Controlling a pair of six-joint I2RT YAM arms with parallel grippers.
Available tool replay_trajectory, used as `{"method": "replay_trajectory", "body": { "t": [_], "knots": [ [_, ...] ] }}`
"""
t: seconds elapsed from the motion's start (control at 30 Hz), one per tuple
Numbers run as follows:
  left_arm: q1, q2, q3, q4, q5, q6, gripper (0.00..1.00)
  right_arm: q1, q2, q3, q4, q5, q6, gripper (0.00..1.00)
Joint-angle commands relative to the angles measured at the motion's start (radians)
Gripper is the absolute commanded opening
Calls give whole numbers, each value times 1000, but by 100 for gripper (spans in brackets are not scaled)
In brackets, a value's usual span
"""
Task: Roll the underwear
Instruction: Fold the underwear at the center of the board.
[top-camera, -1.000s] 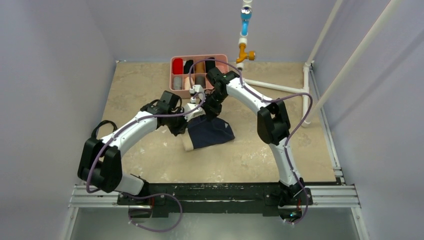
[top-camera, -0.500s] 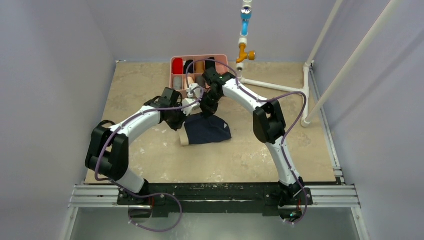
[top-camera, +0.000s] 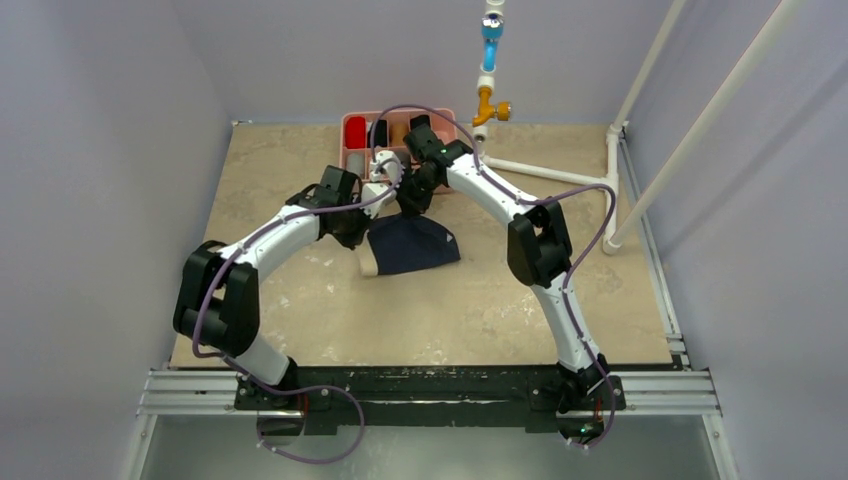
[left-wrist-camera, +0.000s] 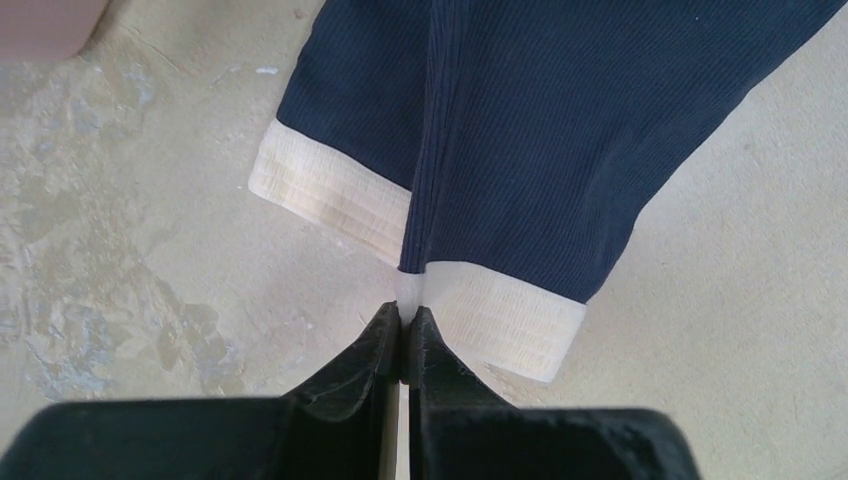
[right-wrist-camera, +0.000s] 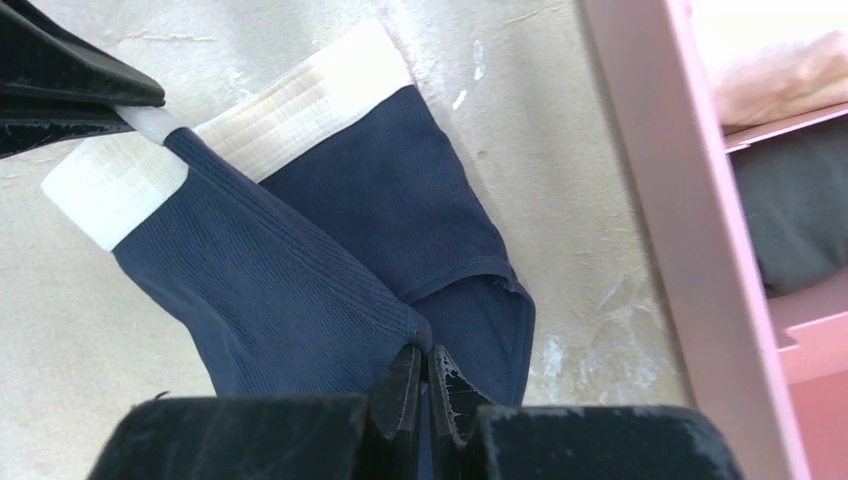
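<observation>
Small dark navy ribbed-fabric underwear (top-camera: 412, 250) w/ a pale cream band (left-wrist-camera: 500, 312) along one edge lies on the beige mottled table (top-camera: 300, 300). It sits just on the arm-base side of the pink plastic compartment tray (top-camera: 346, 150), near it but not touching. Right wrist cam shows a strip of bare table btwn the underwear and the tray wall.

Left claw (left-wrist-camera: 403, 318): jaws together, clamped on a pinched-up bit of the cream band, approx mid-band. Only a sliver of pale fabric shows btwn the tips. The band lies flat on the table either side of the pinch. This is the underwear's end farther from the tray.

Right claw (right-wrist-camera: 421, 362): jaws together too, clamped on navy fabric partway along the underwear, nearer the tray. A raised ridge of cloth runs straight from one claw to the other, w/ fabric draping down to the table on both sides.

In the tray: a dark grey fabric roll (right-wrist-camera: 800, 220) and some pale pink fabric (right-wrist-camera: 770, 70) in compartments nr the right claw. A red roll (top-camera: 355, 130) sits in the far-left compartment.
</observation>
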Motion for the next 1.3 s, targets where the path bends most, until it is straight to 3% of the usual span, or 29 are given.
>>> {"method": "replay_trajectory", "body": {
  "t": [0.0, 0.03, 0.1, 0.43, 0.63, 0.87, 1.03, 1.27],
  "knots": [
    [35, 7, 66, 86, -56, -72, 0, -2, -11, 39, 51, 56, 4, 0],
    [39, 10, 70, 94, -66, -77, 0, -2, -10, -28, 61, 63, 10, 0],
    [48, 16, 76, 109, -80, -87, 0, -3, -5, 45, 81, 80, 22, 0],
    [85, 73, 115, 156, -162, -145, 0, -13, 25, 49, 210, 115, 110, 0],
    [86, 135, 169, 112, -144, -193, 0, -13, 53, 34, 228, 101, 143, 28],
    [85, 144, 179, 96, -84, -210, 0, -15, -91, -154, 309, 54, 162, 59],
    [86, 146, 190, 75, -62, -213, 0, -18, -171, -279, 330, 62, 154, 66],
    [85, 164, 232, 0, 1, -200, 0, -18, -163, -408, 341, 136, 120, 63]
  ]
}}
